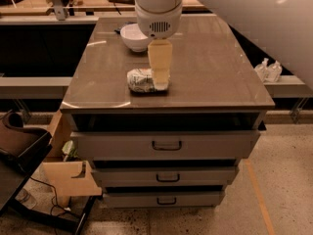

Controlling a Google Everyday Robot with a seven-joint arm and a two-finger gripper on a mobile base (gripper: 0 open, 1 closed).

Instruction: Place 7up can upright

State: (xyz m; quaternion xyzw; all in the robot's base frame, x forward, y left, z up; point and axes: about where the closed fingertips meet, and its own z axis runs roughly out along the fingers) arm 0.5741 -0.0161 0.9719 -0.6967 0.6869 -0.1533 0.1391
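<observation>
The 7up can (139, 80) lies on its side near the front of the grey cabinet top (210, 67), whitish with green markings, its long axis running left to right. My gripper (161, 85) hangs from the white arm above and comes down over the can's right end, covering it. I cannot tell whether it touches or holds the can.
A white round bowl (133, 37) stands behind the can. The cabinet has three drawers (166, 145), the top one slightly open. A cardboard box (68, 177) and a dark chair (19, 146) are at lower left. Small bottles (268, 70) sit on a ledge at right.
</observation>
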